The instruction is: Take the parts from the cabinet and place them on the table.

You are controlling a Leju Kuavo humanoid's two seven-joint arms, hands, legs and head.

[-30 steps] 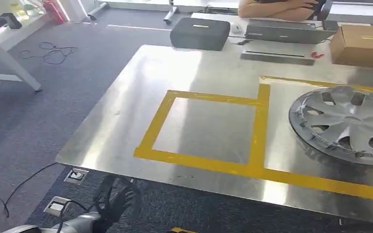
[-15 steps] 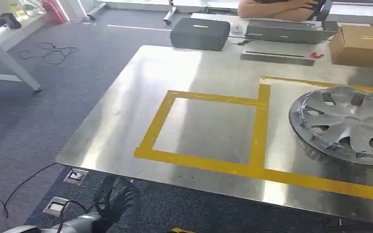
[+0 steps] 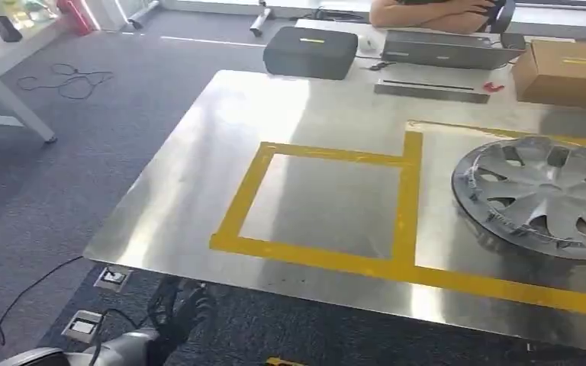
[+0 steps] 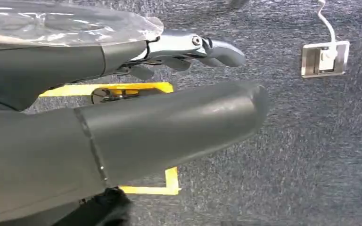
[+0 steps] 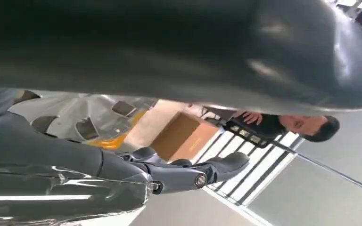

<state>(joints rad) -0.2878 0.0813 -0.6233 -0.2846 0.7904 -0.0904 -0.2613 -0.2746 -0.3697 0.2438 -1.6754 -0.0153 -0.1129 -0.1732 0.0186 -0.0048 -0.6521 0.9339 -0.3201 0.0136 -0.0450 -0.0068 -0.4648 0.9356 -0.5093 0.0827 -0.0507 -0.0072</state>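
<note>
A silver hubcap lies flat on the steel table, inside the right yellow-taped square. The left taped square holds nothing. My left hand hangs below the table's near edge over the carpet; in the left wrist view its fingers are stretched out and hold nothing. In the right wrist view my right hand is likewise spread with nothing in it, and part of the hubcap lies behind it.
At the table's far side stand a dark grey case, a laptop and a cardboard box; a person sits there with folded arms. Floor sockets and cables lie near my left hand.
A second ago my right hand showed at the hubcap's right edge; it has since drawn away. The head view has shifted slightly. The hubcap stays put.
</note>
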